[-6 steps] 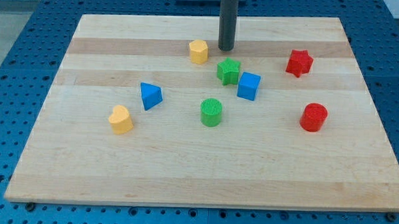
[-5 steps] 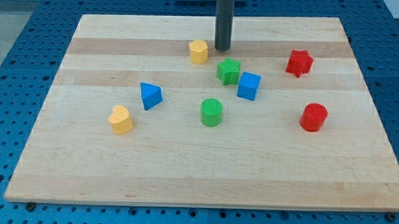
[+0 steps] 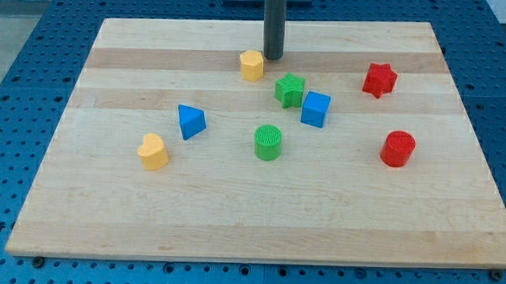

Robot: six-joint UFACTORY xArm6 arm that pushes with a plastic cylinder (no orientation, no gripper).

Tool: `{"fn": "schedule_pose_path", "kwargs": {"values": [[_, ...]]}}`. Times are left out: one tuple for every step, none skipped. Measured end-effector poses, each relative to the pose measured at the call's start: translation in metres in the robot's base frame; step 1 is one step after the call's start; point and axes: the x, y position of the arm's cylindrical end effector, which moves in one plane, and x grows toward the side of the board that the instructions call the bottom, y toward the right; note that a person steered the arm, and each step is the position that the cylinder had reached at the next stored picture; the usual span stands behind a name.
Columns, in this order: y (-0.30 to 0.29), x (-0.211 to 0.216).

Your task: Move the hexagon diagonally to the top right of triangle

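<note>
The yellow hexagon [image 3: 251,64] sits on the wooden board near the view's top centre. The blue triangle [image 3: 190,121] lies below and to the left of it. My tip [image 3: 274,57] rests on the board just to the right of the hexagon and slightly above it, with a narrow gap between them. The rod rises straight up out of the view's top.
A green star [image 3: 289,89] and a blue cube [image 3: 316,109] sit below and right of my tip. A green cylinder [image 3: 268,142] is at centre, a yellow heart [image 3: 153,151] at left, a red star [image 3: 379,80] and a red cylinder [image 3: 397,149] at right.
My tip has slid left, from above the green star to close beside the yellow hexagon's right side. No block has moved.
</note>
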Motion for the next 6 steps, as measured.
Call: {"fn": "schedule_pose_path", "kwargs": {"values": [[-0.004,0.0],[-0.016,0.008],[-0.025,0.015],[-0.037,0.028],[-0.039,0.039],[-0.039,0.041]]}}
